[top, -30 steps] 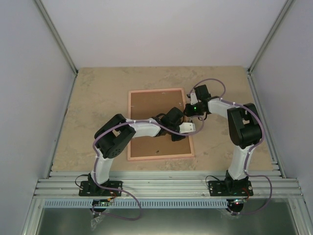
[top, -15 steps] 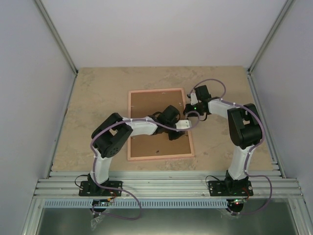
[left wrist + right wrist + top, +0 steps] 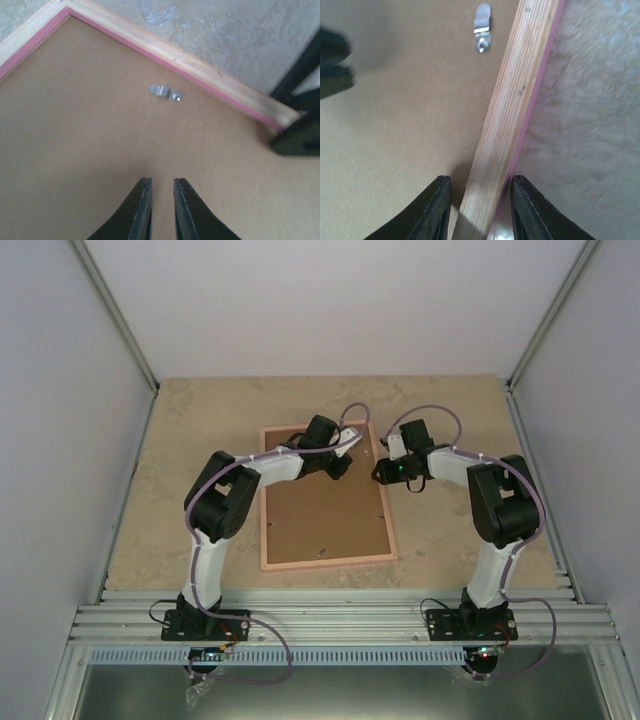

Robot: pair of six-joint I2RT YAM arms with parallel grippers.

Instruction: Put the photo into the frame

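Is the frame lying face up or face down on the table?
Face down: the frame shows its brown backing board and a metal clip on top.

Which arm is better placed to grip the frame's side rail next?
Right, probably. The right end effector straddles the wooden rail of the frame with open fingers. The left end effector points at the brown backing board, fingers only slightly apart, off any rail.
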